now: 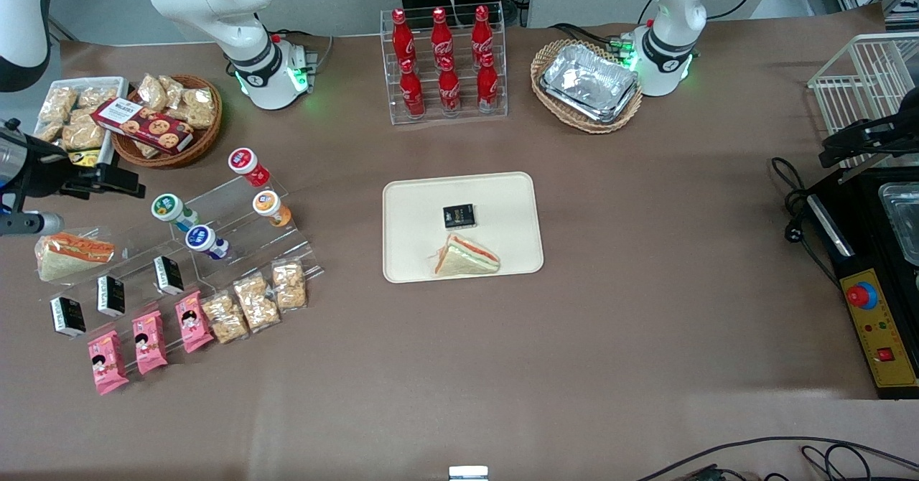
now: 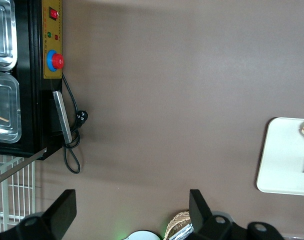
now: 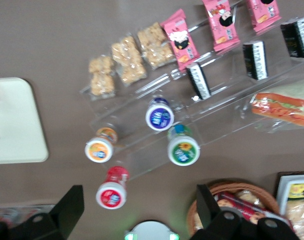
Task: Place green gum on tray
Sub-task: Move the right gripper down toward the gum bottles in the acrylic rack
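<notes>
1. While my gripper (image 3: 136, 210) hangs wide open and holds nothing above the clear stand (image 1: 237, 240), the green gum (image 1: 169, 209) sits on it beside the blue-lidded bottle (image 1: 203, 240).
2. I see the tray (image 1: 416, 201) holding a sandwich (image 1: 467, 257) and a black packet (image 1: 459, 215).
3. Brown covering (image 1: 646, 251) spreads across the table.

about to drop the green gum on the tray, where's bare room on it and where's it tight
The tray is bare along its edge toward the working arm and in the strip nearest the cola rack. Its middle holds a black packet and a sandwich. The green gum sits crowded among bottles on the acrylic stand; the gripper is open above them.
</notes>
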Controlling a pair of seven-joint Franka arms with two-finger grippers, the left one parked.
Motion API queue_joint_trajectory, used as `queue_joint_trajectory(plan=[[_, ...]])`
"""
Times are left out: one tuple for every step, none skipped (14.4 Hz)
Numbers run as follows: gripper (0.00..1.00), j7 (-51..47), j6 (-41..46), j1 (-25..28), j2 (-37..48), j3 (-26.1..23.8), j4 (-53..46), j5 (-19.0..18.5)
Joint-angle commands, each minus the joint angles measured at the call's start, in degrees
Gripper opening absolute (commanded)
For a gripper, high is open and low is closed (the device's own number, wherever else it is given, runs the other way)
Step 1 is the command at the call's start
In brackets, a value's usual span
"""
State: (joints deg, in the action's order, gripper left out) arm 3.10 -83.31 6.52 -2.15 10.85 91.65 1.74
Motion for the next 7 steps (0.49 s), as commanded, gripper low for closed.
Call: queue_joint_trajectory(plan=[[1.00, 7.1, -15.4, -0.2, 13.6, 0.3, 23.5, -6.7], [1.00, 9.8, -18.4, -0.2, 14.9, 1.4, 27.5, -6.8], [1.00, 13.0, -20.5, -0.2, 14.7, 2.6, 29.4, -6.8], [1.00, 15.9, -22.8, -0.2, 14.5, 4.3, 31.1, -6.8], [1.00, 18.4, -25.7, -0.1, 14.5, 5.3, 33.3, -6.7], [1.00, 19.7, -27.9, -0.2, 14.5, 5.5, 35.2, -6.7], [1.00, 20.1, -29.7, -0.2, 14.5, 5.8, 36.7, -6.7]])
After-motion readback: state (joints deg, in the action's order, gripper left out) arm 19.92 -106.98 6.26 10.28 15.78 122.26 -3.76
